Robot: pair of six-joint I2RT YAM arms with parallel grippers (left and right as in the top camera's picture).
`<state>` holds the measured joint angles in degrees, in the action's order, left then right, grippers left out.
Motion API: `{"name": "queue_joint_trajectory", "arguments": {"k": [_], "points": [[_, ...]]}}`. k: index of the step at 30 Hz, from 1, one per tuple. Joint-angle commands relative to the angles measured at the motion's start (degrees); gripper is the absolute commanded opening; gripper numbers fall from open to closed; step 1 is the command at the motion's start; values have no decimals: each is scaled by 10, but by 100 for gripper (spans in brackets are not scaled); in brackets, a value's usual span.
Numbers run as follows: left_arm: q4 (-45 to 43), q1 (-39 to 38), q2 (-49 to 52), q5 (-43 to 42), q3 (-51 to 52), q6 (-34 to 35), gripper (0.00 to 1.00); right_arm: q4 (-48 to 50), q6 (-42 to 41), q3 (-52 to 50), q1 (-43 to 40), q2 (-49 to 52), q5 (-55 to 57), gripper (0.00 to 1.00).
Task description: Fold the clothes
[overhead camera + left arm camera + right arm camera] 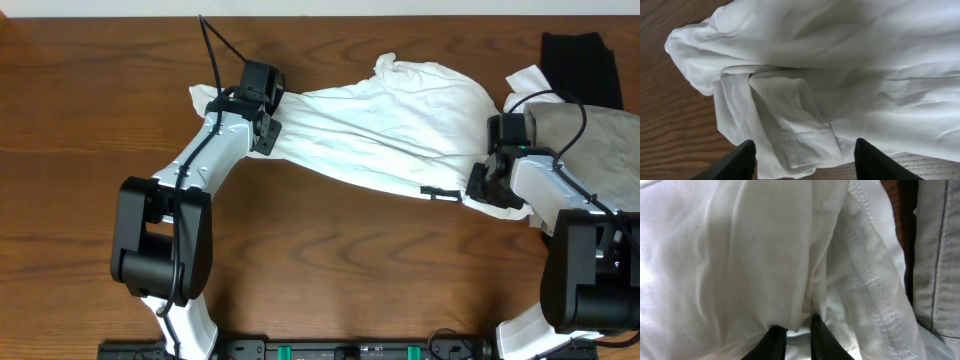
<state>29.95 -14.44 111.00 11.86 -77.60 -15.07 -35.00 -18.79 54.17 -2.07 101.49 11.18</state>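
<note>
Plainly, the white T-shirt [380, 120] lay bunched and wrinkled on the wooden table [350, 270], drawn out lengthwise into a long band. The left gripper [800, 152] sat at the T-shirt's left end, lowered over a folded flap of cloth beside a rounded sleeve edge. Its two dark fingers [742, 160] stood well apart with the cloth lying between them, and no pinch showed. The right gripper [796, 330] was at the T-shirt's right end. Its fingers were drawn nearly together and nipped a gathered ridge of the thin white cloth, with a stitched hem running just beside that ridge. A small black print [440, 193] showed on the T-shirt's near edge, close to the right gripper. A grey-beige garment [590, 140] lay just beyond the T-shirt's right end, touching it. A black garment [580, 65] lay past the T-shirt's far right corner, above the grey-beige one in the overhead view.
</note>
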Motion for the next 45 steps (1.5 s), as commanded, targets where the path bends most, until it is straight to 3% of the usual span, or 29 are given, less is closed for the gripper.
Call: {"name": "queue_joint_trajectory", "arguments": {"k": [1,28,32,36,45], "points": [[-2,-5,6,9,-5,-4,62,-11,6,-46,-18,50,10,17],[-5,-8,66,7,-5,-3,62,-14,7,-46,-18,50,10,17],[-7,-3,66,28,-5,-3,58,-14,7,-46,-18,50,10,17],[-10,3,66,28,-5,-3,40,-14,7,-46,-18,50,10,17],[-11,10,66,28,-5,-3,25,-14,7,-46,-18,50,10,17]]}}
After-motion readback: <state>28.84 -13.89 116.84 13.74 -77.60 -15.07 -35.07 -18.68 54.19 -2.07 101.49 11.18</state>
